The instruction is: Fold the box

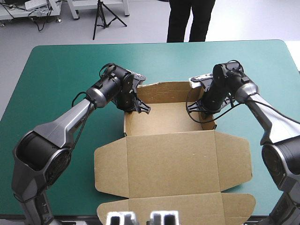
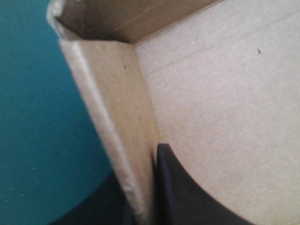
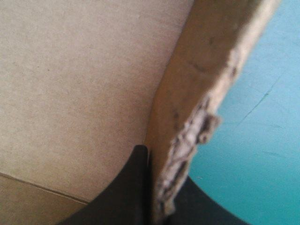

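Observation:
The brown box (image 1: pixel 173 164) stands as an open tray in the middle of the table, its lid lying flat toward the near edge with side flaps spread. My left gripper (image 1: pixel 136 107) is shut on the tray's left wall. In the left wrist view that wall (image 2: pixel 117 122) runs up between the black fingers of the left gripper (image 2: pixel 143 206), one finger inside the tray and one outside. My right gripper (image 1: pixel 201 112) is shut on the right wall. In the right wrist view that wall's (image 3: pixel 197 93) frayed edge sits pinched in the right gripper (image 3: pixel 159 197).
The teal-green cover (image 1: pixel 56 84) lies bare to the left, right and far side of the box. The lid's front flap (image 1: pixel 178 208) reaches close to the table's near edge.

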Available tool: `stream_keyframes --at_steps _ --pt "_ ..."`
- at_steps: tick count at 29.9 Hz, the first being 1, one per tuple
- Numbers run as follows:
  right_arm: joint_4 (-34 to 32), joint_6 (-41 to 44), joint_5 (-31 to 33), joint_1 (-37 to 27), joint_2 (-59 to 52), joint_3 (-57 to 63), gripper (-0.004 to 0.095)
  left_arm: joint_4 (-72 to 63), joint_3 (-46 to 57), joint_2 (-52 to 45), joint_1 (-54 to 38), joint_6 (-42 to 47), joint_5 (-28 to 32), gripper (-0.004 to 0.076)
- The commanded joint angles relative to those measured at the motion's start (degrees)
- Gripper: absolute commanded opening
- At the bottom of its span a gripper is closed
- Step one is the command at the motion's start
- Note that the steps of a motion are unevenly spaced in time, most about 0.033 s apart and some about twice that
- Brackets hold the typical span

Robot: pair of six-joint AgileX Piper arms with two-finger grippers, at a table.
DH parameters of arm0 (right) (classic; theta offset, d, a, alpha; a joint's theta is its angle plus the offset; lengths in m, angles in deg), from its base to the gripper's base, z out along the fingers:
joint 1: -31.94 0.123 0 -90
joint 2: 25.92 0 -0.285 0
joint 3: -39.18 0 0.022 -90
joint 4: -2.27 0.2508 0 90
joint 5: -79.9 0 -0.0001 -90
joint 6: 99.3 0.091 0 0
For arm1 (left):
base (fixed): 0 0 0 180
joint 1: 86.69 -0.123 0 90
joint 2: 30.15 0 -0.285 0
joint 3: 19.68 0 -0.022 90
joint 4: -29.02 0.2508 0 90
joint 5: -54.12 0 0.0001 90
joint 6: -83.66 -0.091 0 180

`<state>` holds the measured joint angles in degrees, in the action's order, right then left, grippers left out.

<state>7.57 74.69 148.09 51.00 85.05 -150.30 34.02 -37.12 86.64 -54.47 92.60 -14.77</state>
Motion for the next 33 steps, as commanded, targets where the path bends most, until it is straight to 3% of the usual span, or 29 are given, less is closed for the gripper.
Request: stream_keyframes --at_steps 1,8,11,14,18,20,22,30,33 --pt "0.3 -3.6 -2.0 0.5 -3.2 -1.5 -0.0018 0.6 1.2 -2.6 1.1 -3.2 -0.6 -0.0008" --pt "0.3 -5.7 -2.8 0.4 -3.2 -1.5 -0.0014 -0.9 1.4 -2.6 1.0 -2.2 -1.9 -0.0003" --pt "0.3 -7.9 -2.3 0.4 -3.2 -1.5 0.0028 -1.2 1.4 -2.6 0.6 -2.2 -3.9 0.0044" --pt "0.3 -8.8 -1.9 0.4 -3.2 -1.5 0.0199 -0.8 1.3 -2.7 0.4 -2.4 -5.3 0.0164" --pt "0.4 -8.4 0.3 0.4 -3.2 -2.5 0.0598 -1.3 0.2 -3.2 0.3 -2.4 -5.3 0.0402" --pt "0.0 -7.8 2.1 0.4 -3.2 -3.3 0.0746 -1.4 -0.8 -3.6 0.3 -2.4 -5.3 0.0507" --pt "-1.1 -6.4 3.8 0.4 -3.2 -4.6 0.0825 -1.3 -2.0 -4.0 0.3 -2.4 -5.3 0.0570" --pt "-3.7 -5.0 3.7 0.4 -8.3 -9.6 0.0839 4.1 -4.8 -9.2 0.3 -2.4 -5.3 0.0566" --pt "-3.7 -6.1 3.7 0.4 -11.9 -9.9 0.0838 7.5 -4.8 -14.0 0.1 -3.3 -5.3 0.0476"
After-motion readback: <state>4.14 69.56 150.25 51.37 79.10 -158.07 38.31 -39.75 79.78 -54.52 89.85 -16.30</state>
